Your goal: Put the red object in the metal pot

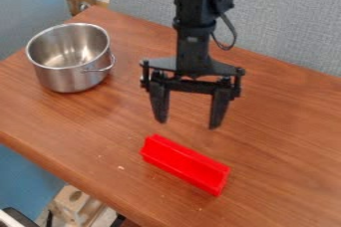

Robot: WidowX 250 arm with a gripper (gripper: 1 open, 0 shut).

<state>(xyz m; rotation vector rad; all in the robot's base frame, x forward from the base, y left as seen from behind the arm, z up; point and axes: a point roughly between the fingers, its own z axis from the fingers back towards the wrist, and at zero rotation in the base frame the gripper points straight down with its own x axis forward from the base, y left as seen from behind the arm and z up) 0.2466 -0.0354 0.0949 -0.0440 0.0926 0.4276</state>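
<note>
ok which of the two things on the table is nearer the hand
The red block, just below the open hand; the pot sits farther off.

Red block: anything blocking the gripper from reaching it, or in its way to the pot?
Nothing visible stands between the open gripper and the red block, nor between the block and the metal pot; only bare wooden tabletop shows.

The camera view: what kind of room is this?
Probably a lab or workshop: a black mechanical arm hangs over a wooden table holding just a steel pot and red block.
</note>
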